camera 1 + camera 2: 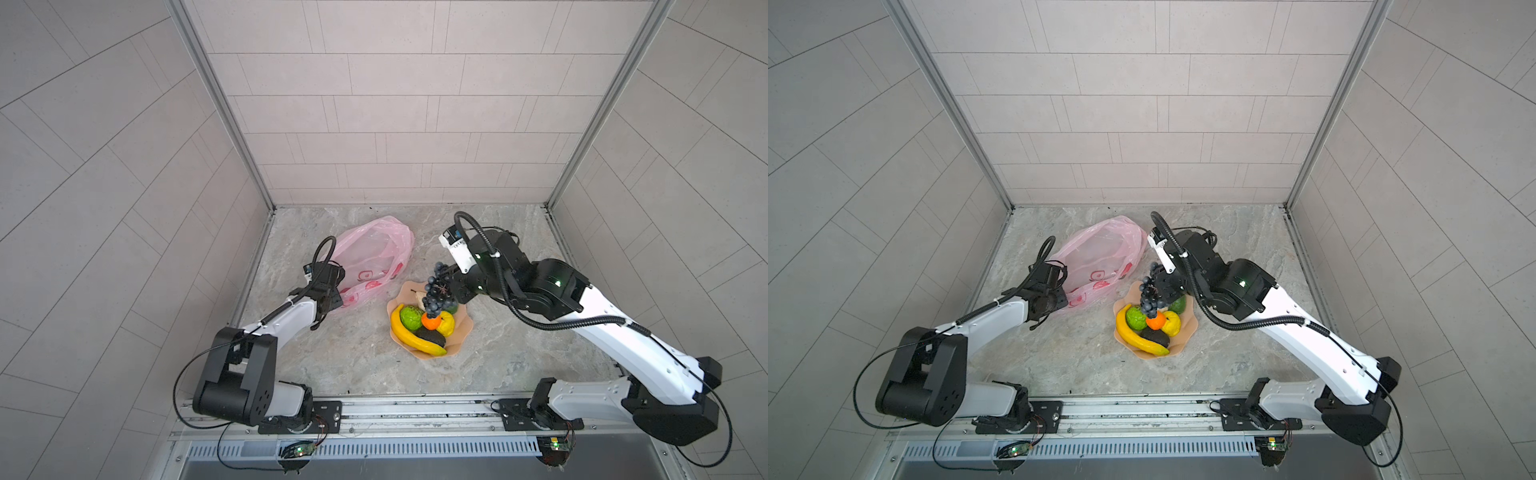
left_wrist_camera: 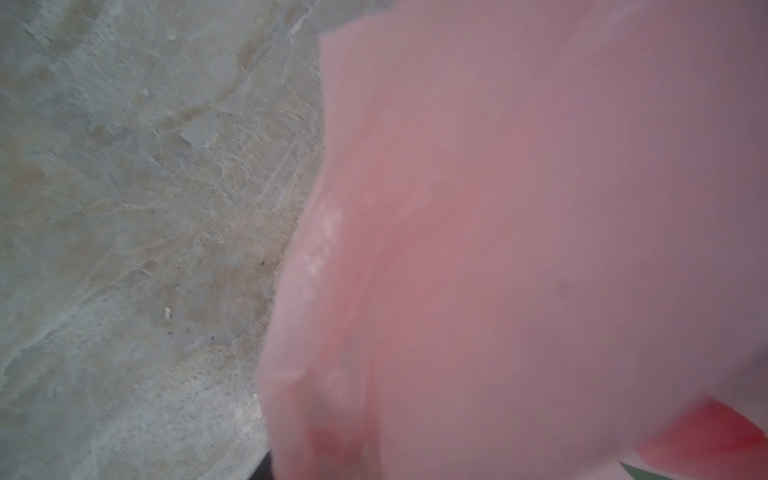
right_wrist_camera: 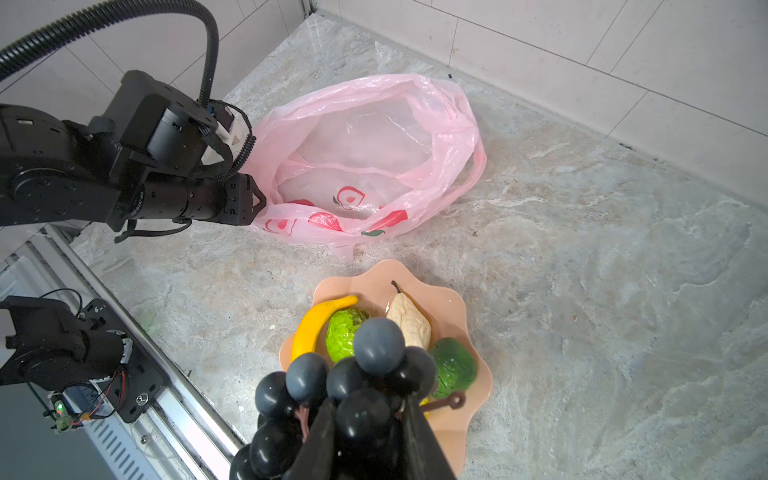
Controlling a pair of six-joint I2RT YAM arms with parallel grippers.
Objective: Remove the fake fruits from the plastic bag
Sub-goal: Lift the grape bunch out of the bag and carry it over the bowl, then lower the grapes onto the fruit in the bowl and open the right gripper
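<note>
Hovering over the bowl (image 3: 469, 419), right claw (image 3: 365, 415) grips the grape bunch (image 3: 376, 345) ready to drop it in; left claw (image 3: 259, 203) at the plastic bag (image 3: 374, 104) rim likely props the mouth open, can't tell if clenched

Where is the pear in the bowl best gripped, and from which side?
The pear is probably best gripped at its narrow neck, from above. It lies flat, with bare bowl on both sides of the neck, while green fruits flank its thick end.

Marbled grey tabletop (image 1: 353, 357): pink plastic bag (image 1: 374, 249) lying open; peach bowl (image 1: 463, 329) near.
</note>
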